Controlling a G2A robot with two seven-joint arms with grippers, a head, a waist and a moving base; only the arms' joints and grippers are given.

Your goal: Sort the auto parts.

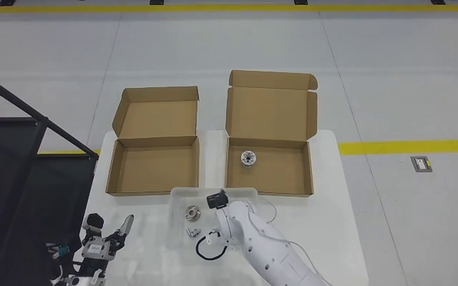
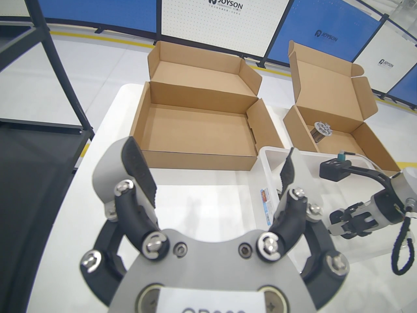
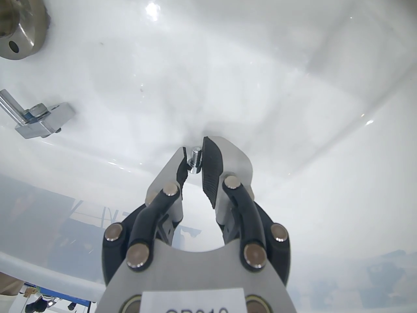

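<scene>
Inside the white plastic tray (image 1: 247, 191), my right gripper (image 3: 194, 147) is shut on a small silver bolt (image 3: 195, 159), just above the tray floor (image 3: 260, 66). A round steel flange (image 3: 16, 21) (image 1: 192, 211) and a shiny bracket with a pin (image 3: 42, 120) (image 1: 192, 232) lie in the same tray, off to one side of the gripper. My left gripper (image 2: 211, 151) (image 1: 109, 236) hangs open and empty over the table's front left corner, short of the tray (image 2: 270, 151). From there the right gripper (image 2: 342, 223) shows inside the tray.
Two open cardboard boxes stand behind the tray. The left box (image 1: 154, 166) (image 2: 195, 125) holds nothing; the right box (image 1: 286, 171) holds one metal hub (image 1: 247, 158) (image 2: 321, 131). A black rack (image 1: 28, 186) borders the white table (image 1: 336, 222) on the left.
</scene>
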